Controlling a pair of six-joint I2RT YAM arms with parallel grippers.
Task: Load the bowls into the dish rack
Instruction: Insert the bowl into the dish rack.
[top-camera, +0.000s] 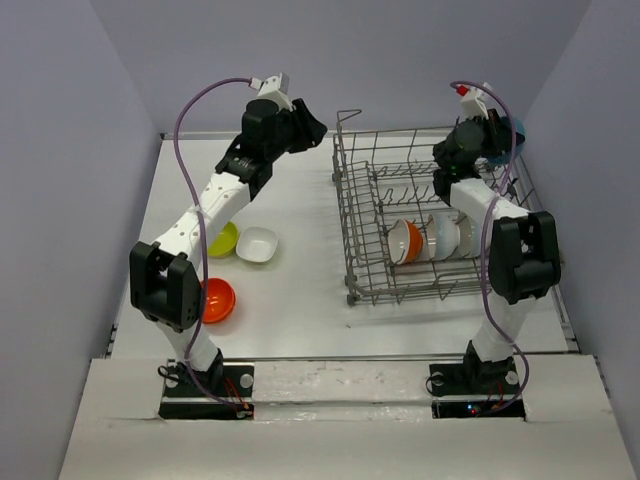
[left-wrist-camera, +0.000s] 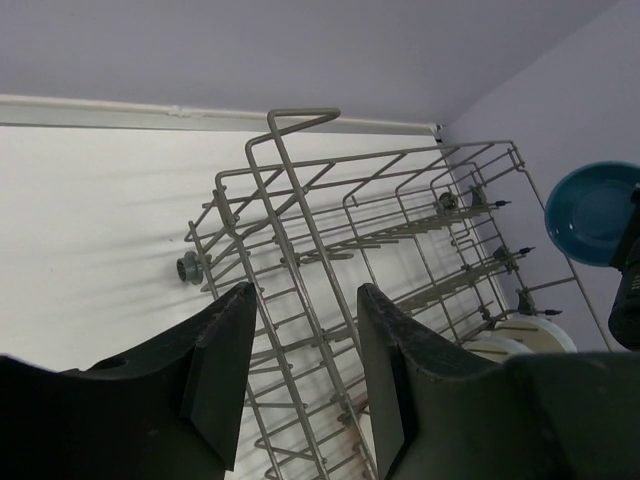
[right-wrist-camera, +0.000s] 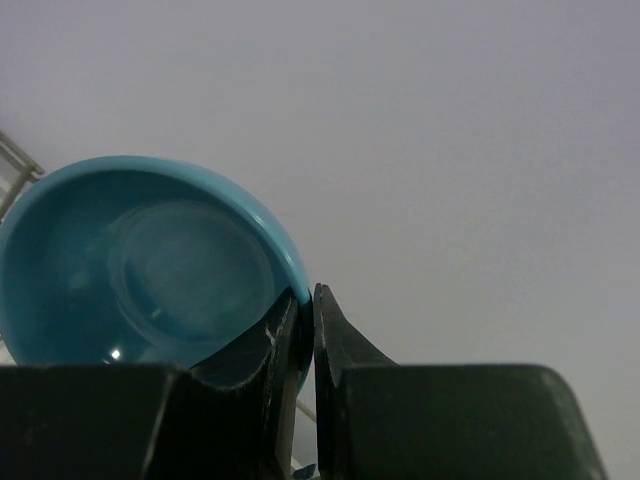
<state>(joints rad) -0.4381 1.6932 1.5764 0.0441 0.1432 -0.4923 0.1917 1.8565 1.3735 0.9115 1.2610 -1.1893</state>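
Note:
The grey wire dish rack (top-camera: 365, 215) stands on the right half of the table, with an orange-red bowl (top-camera: 404, 242) and white bowls (top-camera: 446, 236) standing on edge in its near rows. My right gripper (right-wrist-camera: 307, 296) is shut on the rim of a blue bowl (right-wrist-camera: 140, 265), held high over the rack's far right corner (top-camera: 518, 131). My left gripper (left-wrist-camera: 305, 295) hangs open and holds nothing, just left of the rack's raised corner handle (left-wrist-camera: 303, 118). A yellow-green bowl (top-camera: 223, 239), a squarish white bowl (top-camera: 257, 245) and a second orange-red bowl (top-camera: 216, 300) sit on the table at the left.
Walls close in the table at the back and on both sides. The left arm's links pass over the loose bowls on the left. A small rack wheel (left-wrist-camera: 188, 267) sticks out on the rack's left side.

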